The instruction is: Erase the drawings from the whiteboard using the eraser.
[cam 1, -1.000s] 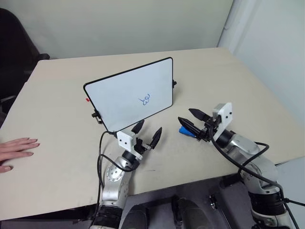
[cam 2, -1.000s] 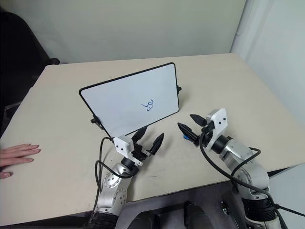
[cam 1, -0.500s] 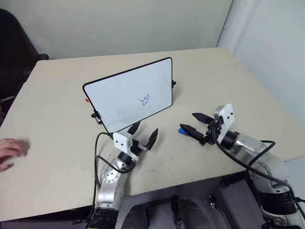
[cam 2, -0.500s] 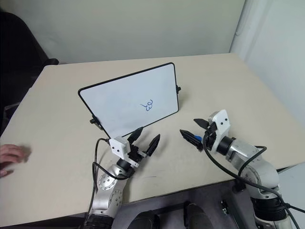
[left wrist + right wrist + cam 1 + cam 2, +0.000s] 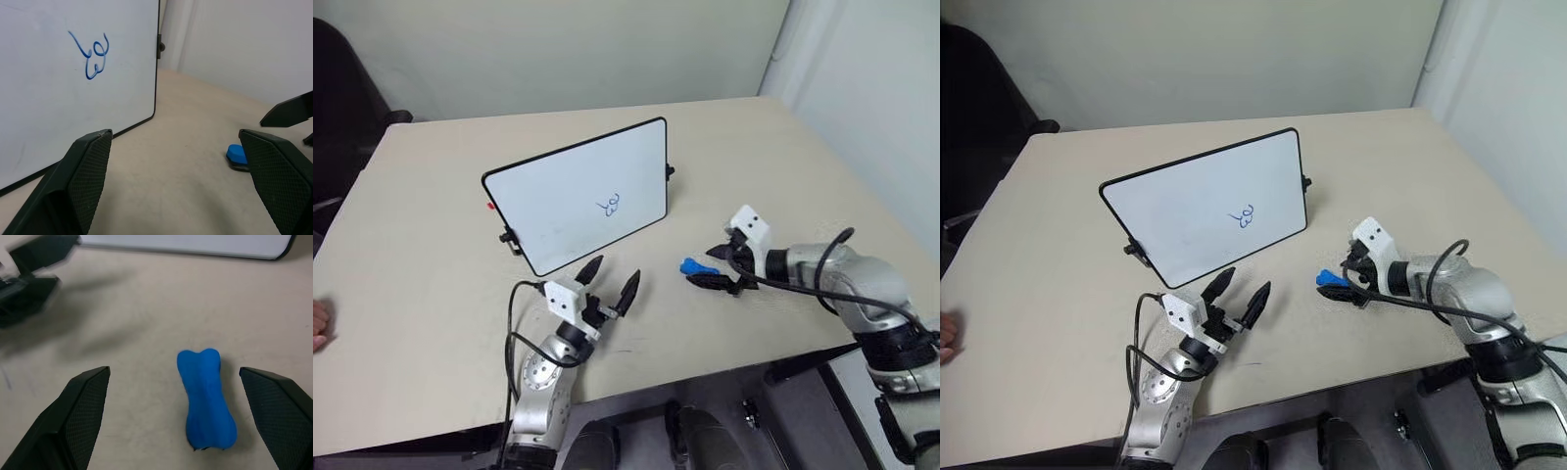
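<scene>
Though smooth, waisted blue eraser (image 5: pixel 208 399)

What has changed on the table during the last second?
The right gripper tipped downward and opened wide over the small bright blue eraser, which lies free on the table. The person's hand withdrew to the edge. The black-framed whiteboard, blue scribble and left gripper stayed.

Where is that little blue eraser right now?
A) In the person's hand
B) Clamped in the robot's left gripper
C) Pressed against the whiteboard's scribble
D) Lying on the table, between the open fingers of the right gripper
D: the eraser lies flat on the table, with the right gripper wide open around it and not yet closed.
</scene>
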Tool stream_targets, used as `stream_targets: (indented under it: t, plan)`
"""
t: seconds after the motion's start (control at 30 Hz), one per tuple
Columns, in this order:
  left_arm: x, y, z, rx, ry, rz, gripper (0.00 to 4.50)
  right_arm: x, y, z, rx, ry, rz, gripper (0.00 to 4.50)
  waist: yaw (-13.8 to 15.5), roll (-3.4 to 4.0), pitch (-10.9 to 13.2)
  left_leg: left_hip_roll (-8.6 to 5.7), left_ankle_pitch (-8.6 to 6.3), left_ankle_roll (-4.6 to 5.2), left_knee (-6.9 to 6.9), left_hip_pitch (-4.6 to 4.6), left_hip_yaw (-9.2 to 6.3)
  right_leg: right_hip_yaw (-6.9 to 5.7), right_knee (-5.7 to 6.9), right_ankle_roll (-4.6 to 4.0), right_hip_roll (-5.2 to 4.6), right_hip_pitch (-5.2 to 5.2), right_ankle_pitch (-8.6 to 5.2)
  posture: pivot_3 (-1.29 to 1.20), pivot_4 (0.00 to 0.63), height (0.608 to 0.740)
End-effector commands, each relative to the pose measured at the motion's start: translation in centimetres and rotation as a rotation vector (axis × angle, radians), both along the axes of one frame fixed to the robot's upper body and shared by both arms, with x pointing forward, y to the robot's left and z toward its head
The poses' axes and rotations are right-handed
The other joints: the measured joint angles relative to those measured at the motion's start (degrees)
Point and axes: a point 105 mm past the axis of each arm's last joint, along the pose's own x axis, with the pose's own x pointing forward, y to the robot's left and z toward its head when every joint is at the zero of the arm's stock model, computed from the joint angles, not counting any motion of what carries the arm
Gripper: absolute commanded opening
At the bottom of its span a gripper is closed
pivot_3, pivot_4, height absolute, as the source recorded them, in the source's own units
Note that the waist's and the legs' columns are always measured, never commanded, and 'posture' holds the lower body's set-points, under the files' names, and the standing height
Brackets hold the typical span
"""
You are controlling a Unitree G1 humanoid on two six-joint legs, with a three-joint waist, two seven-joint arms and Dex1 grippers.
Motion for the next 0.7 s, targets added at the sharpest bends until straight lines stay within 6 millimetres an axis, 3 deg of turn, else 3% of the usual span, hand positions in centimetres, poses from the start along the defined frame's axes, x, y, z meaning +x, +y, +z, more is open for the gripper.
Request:
stream_targets:
  t: [0.03, 0.17, 0.33, 0.43, 0.67, 0.7]
  plan:
    - [-0.5, 0.0, 1.4, -0.006, -0.05, 0.005, 4.5, 0.9, 0.2, -0.7, -0.057, 0.018, 0.005, 4.48, 0.17, 0.0, 0.0, 0.0, 0.0, 0.0, 0.0, -0.01, -0.01, 0.0, 0.0, 0.01, -0.01, 0.0, -0.01, 0.0, 0.15, 0.74]
    - [-0.7, 0.0, 1.4, -0.008, -0.05, 0.006, 4.5, 1.6, 0.1, -1.9, -0.131, 0.03, -0.004, 4.48, 0.33, 0.01, 0.0, 0.0, -0.01, 0.02, 0.02, -0.04, 0.0, 0.02, 0.01, 0.01, -0.05, -0.06, -0.04, 0.0, 0.15, 0.74]
    - [-0.9, -0.1, 1.4, -0.006, -0.048, 0.01, 4.5, 1.8, -0.1, -2.0, -0.155, 0.022, 0.003, 4.48, 0.33, 0.01, 0.0, 0.0, -0.04, 0.05, 0.06, -0.02, 0.03, 0.02, 0.01, -0.08, -0.08, -0.04, 0.02, 0.0, 0.15, 0.74]
    - [-1.0, 0.0, 1.5, -0.006, -0.048, 0.013, 4.5, 1.5, -0.2, -1.9, -0.167, 0.018, 0.017, 3.95, 0.4, 0.01, 0.0, 0.0, -0.04, 0.06, 0.06, -0.02, 0.02, 0.02, 0.03, -0.11, -0.08, -0.03, 0.06, 0.0, 0.15, 0.74]
    - [-1.0, -0.3, 1.3, -0.018, -0.04, 0.0, 4.5, 0.7, -0.1, -1.8, -0.182, 0.01, 0.061, 1.46, 0.39, 0.01, 0.0, 0.01, -0.04, 0.05, 0.04, -0.03, 0.03, 0.02, 0.04, -0.11, -0.08, -0.07, 0.06, 0.0, 0.15, 0.74]
    - [-1.0, -0.3, 1.3, -0.018, -0.039, -0.002, 4.5, 0.6, -0.1, -1.8, -0.184, 0.008, 0.068, 1.46, 0.39, 0.01, 0.0, 0.01, -0.04, 0.05, 0.03, -0.03, 0.03, 0.02, 0.04, -0.11, -0.08, -0.07, 0.06, 0.0, 0.15, 0.74]
